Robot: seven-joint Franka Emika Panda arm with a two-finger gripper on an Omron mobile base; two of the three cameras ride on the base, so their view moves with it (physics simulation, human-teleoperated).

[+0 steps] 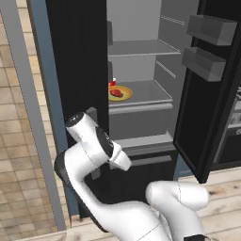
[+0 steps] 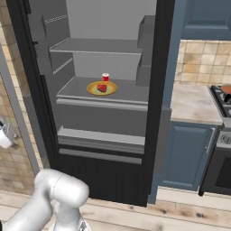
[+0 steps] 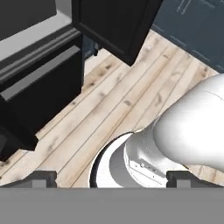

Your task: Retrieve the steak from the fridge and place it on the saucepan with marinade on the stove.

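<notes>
Fridge (image 2: 158, 90) stands with its door swung wide, pale grey interior exposed. The steak (image 2: 102, 88) lies on a yellow-rimmed plate (image 2: 111, 88) on the fridge's middle shelf, toward the shelf's front edge; a small red white-rimmed cup (image 2: 105, 77) stands just behind the plate, deeper in the fridge. The stove (image 2: 222, 97) sits beyond a stretch of counter (image 2: 191, 103) beside the fridge — one corner of the grates visible. Gripper (image 3: 111, 178) is down low, well below the fridge's shelf, pointed at the wooden floor (image 3: 109, 105) in front of the fridge's bottom drawer (image 3: 41, 94) — fingers spread wide apart, grasping nothing.
</notes>
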